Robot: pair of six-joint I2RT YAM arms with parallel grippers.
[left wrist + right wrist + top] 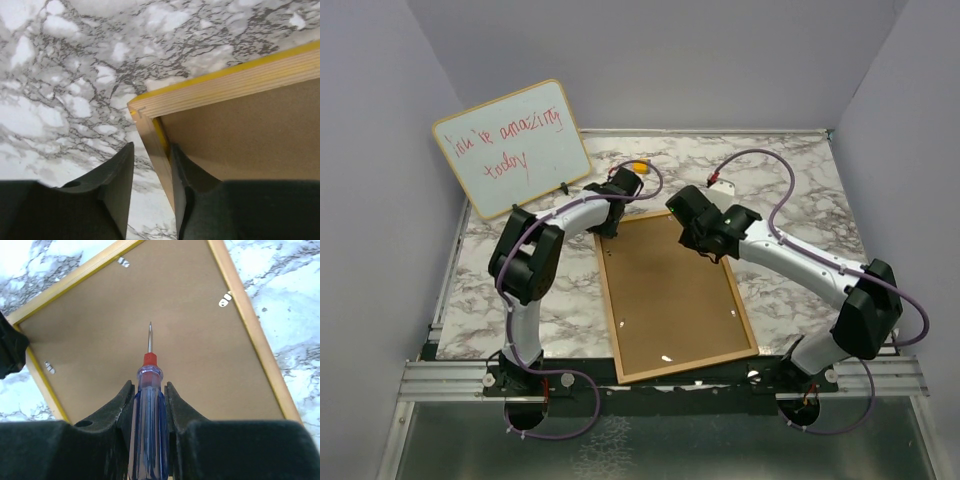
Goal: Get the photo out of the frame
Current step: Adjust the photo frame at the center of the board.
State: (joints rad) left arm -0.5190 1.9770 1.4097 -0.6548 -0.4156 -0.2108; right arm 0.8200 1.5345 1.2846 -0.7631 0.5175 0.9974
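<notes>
One screwdriver [149, 412] in right hand [149, 386] points at frame [245, 322].

Brown back on the frame [675, 295] with pale wood rails and bright yellow edge, white table [820, 200] veined grey like marble, far-left whiteboard [515, 145] white with red handwriting, screwdriver [148, 415] clear blue with red collar, purple cables [760, 152]

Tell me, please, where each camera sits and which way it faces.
Top: above and behind, looking down at the table; both arms show.
Left wrist: on the left arm, facing a corner of the frame; left claw straddles its edge.
Right wrist: on the right arm, facing the frame's back; right claw grips a screwdriver.
Shared: the frame, in all three.
</notes>
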